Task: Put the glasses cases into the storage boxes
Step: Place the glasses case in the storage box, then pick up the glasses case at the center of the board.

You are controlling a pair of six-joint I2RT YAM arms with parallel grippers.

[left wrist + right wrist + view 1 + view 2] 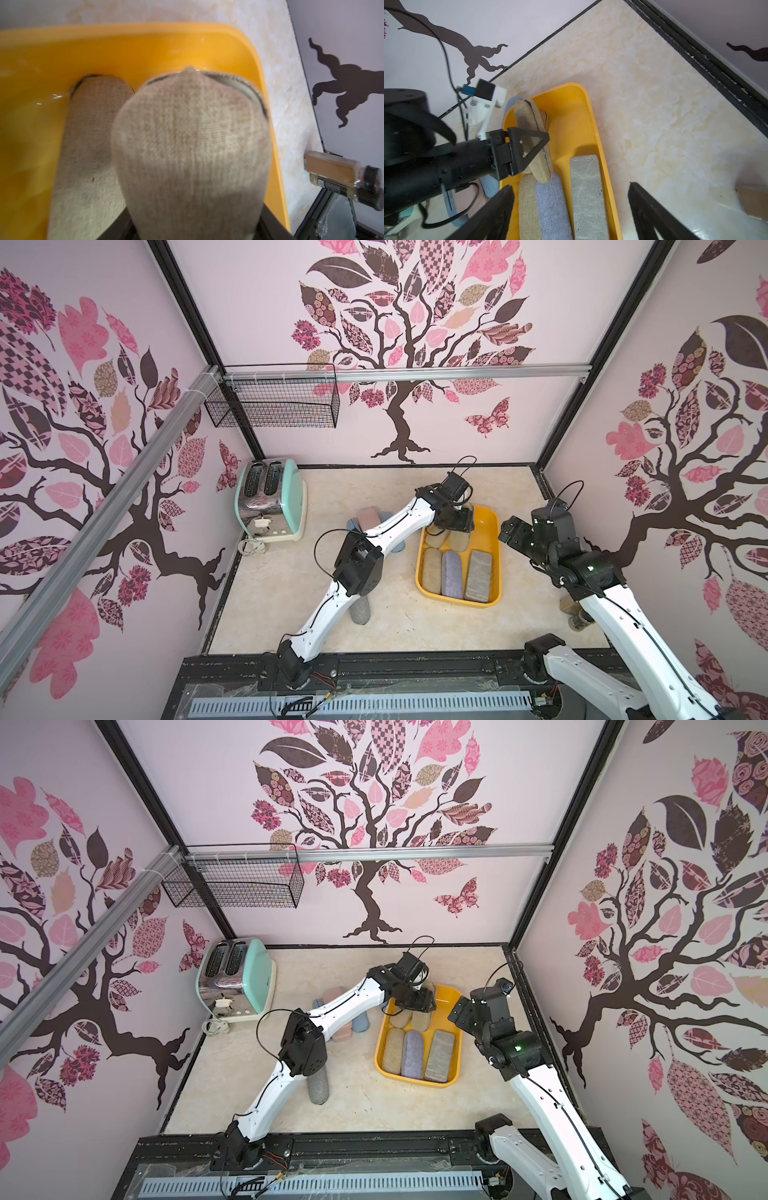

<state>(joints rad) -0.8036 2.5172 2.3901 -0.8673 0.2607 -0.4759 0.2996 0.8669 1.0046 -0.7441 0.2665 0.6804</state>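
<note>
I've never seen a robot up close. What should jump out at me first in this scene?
The bright yellow-orange tub sits right of centre on the table, with fabric glasses cases lying in it. The left arm's tool grips a tan glasses case over the tub's far half. A mint-green toaster stands in the far left corner.

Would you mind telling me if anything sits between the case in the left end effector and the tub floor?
Nothing visible does: a second tan case lies beside the held tan case in the yellow tub, with bare floor opposite.
</note>
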